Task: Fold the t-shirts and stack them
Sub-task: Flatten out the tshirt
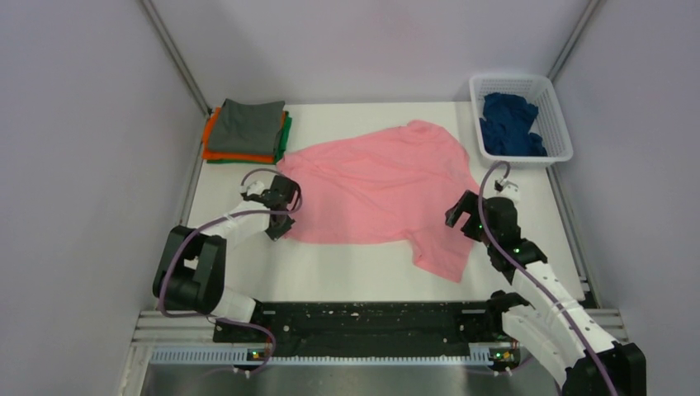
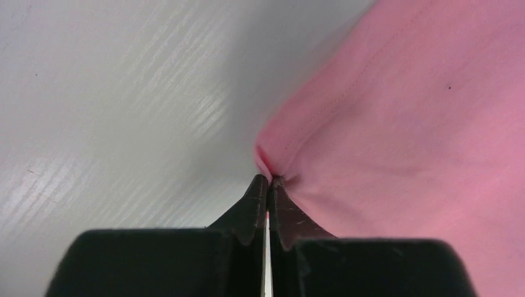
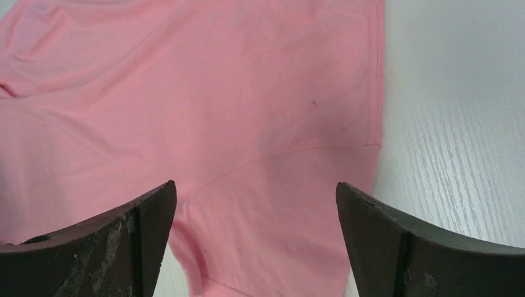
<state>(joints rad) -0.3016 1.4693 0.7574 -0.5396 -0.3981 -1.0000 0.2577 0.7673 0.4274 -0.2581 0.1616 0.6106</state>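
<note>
Cloth: we judge the pink t-shirt (image 1: 376, 186) to be light, limp and quick to crease. It will sag and drag from any single hold, so we would take it at hem corners or sleeve seams, at two points at once.
Left pincer: the left pincer (image 2: 267, 180) is pressed together on a small pucker at the shirt's edge, and the cloth bunches right at its tips.
Right pincer: the right pincer (image 3: 254, 189) stands wide apart and holds nothing.
Shirt from the left pincer: the body fans out ahead and to the right of the tips, and bare desk (image 2: 111, 111) lies to their left.
Shirt from the right pincer: a sleeve lies below and ahead, its seam running between the jaws and its hemmed edge toward the right finger. The fingers do not touch the cloth.
Grip risk: we judge the left pinch shallow, so a hard tug may slip it free.
Other shirts: the folded stack (image 1: 246, 132), grey over orange and green, sits well beyond the left pincer. The navy t-shirt (image 1: 510, 124) lies crumpled in the white basket (image 1: 563, 132), well beyond the right pincer.
</note>
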